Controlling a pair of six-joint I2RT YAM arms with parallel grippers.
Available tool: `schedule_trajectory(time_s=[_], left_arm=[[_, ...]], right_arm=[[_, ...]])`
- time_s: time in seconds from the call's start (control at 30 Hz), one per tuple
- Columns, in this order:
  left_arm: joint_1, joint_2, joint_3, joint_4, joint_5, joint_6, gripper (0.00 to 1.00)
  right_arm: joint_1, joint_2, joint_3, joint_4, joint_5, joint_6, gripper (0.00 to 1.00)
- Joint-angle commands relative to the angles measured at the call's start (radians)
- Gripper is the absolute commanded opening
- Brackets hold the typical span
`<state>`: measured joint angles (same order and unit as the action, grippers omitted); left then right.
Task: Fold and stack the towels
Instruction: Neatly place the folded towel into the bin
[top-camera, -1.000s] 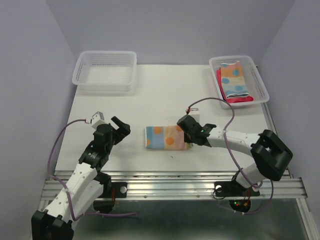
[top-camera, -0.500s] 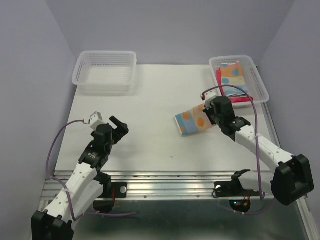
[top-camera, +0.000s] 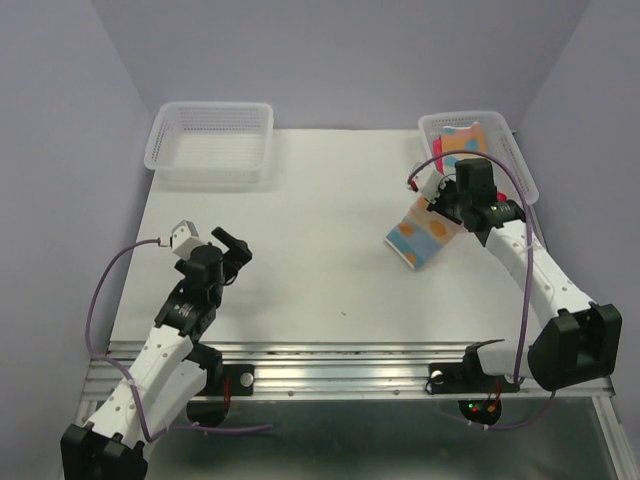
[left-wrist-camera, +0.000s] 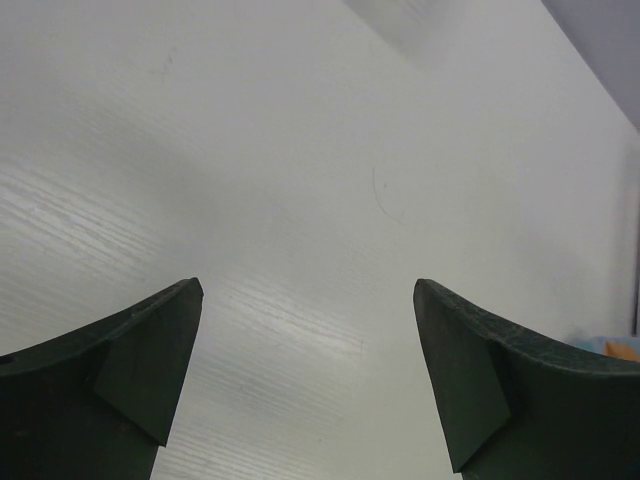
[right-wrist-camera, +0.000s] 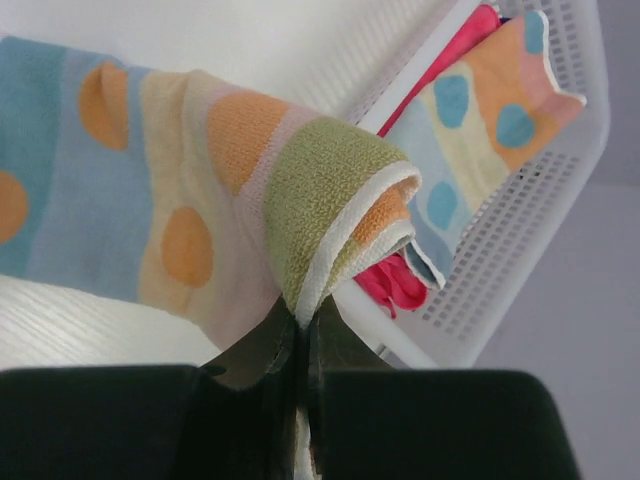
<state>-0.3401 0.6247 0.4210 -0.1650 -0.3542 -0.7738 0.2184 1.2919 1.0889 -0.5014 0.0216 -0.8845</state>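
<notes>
My right gripper (top-camera: 450, 208) is shut on a folded patterned towel (top-camera: 424, 233) with blue, pink and yellow stripes and orange dots, holding it lifted and tilted beside the right basket (top-camera: 520, 160). In the right wrist view the towel (right-wrist-camera: 200, 220) hangs from the closed jaws (right-wrist-camera: 300, 325). The right basket (right-wrist-camera: 520, 260) holds a folded patterned towel (top-camera: 463, 139) on a bright pink towel (right-wrist-camera: 395, 282). My left gripper (top-camera: 232, 250) is open and empty over bare table, its fingertips (left-wrist-camera: 160, 340) wide apart.
An empty white mesh basket (top-camera: 210, 140) stands at the back left of the white table (top-camera: 320, 200). The purple walls close in on both sides. A metal rail (top-camera: 340, 370) runs along the near edge.
My right gripper has carried the folded patterned towel from the table's middle up and to the right, to beside the right basket. The left arm has barely moved.
</notes>
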Motion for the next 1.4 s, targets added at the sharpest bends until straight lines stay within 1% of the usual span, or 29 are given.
schedule_trajectory(time_s=[0.0,0.07,0.13,0.23,0.27,0.33,0.37,0.4,0.5,0.6,0.7,0.8,0.83,0.87,0.93,1.23,1.37], left_arm=[[-0.002,-0.016,0.05,0.033,-0.083,0.024,0.99],[-0.002,-0.013,0.065,0.03,-0.126,0.027,0.99],[-0.002,-0.01,0.082,0.027,-0.167,0.03,0.99],[-0.002,-0.006,0.099,0.027,-0.212,0.028,0.99],[-0.002,-0.005,0.105,0.027,-0.221,0.031,0.99],[-0.002,-0.002,0.122,0.027,-0.235,0.036,0.99],[-0.002,0.001,0.13,0.022,-0.252,0.036,0.99],[-0.002,0.006,0.136,0.01,-0.259,0.027,0.99],[-0.002,0.01,0.153,0.004,-0.281,0.021,0.99],[-0.002,0.013,0.156,0.001,-0.313,0.004,0.99],[-0.002,0.012,0.153,0.008,-0.319,-0.016,0.99],[-0.002,0.01,0.148,0.031,-0.31,-0.016,0.99],[-0.002,0.013,0.147,0.038,-0.307,-0.018,0.99],[-0.002,0.013,0.147,0.038,-0.301,-0.018,0.99],[-0.002,0.018,0.153,0.03,-0.296,-0.025,0.99],[-0.002,-0.005,0.154,0.025,-0.292,-0.032,0.99],[-0.002,-0.017,0.154,0.022,-0.298,-0.025,0.99]], right_arm=[[-0.017,-0.02,0.092,-0.12,-0.054,-0.247,0.01],[-0.036,-0.019,0.117,-0.207,-0.066,-0.335,0.01],[-0.094,-0.031,0.132,-0.264,-0.093,-0.417,0.01],[-0.197,-0.042,0.135,-0.292,-0.12,-0.516,0.01],[-0.252,-0.037,0.14,-0.305,-0.124,-0.54,0.01],[-0.299,-0.019,0.16,-0.342,-0.132,-0.597,0.01],[-0.324,-0.013,0.167,-0.347,-0.138,-0.61,0.01],[-0.377,-0.006,0.177,-0.361,-0.156,-0.625,0.01],[-0.479,0.003,0.178,-0.321,-0.183,-0.649,0.01],[-0.56,-0.022,0.134,-0.212,-0.253,-0.672,0.01],[-0.576,-0.036,0.092,-0.08,-0.322,-0.685,0.01],[-0.576,-0.01,0.071,0.012,-0.408,-0.679,0.01],[-0.576,-0.003,0.068,0.083,-0.451,-0.668,0.01],[-0.576,0.001,0.062,0.134,-0.468,-0.604,0.01],[-0.576,0.012,0.049,0.255,-0.503,-0.536,0.01],[-0.573,0.059,0.016,0.527,-0.612,-0.484,0.01],[-0.545,0.096,0.002,0.642,-0.594,-0.466,0.01]])
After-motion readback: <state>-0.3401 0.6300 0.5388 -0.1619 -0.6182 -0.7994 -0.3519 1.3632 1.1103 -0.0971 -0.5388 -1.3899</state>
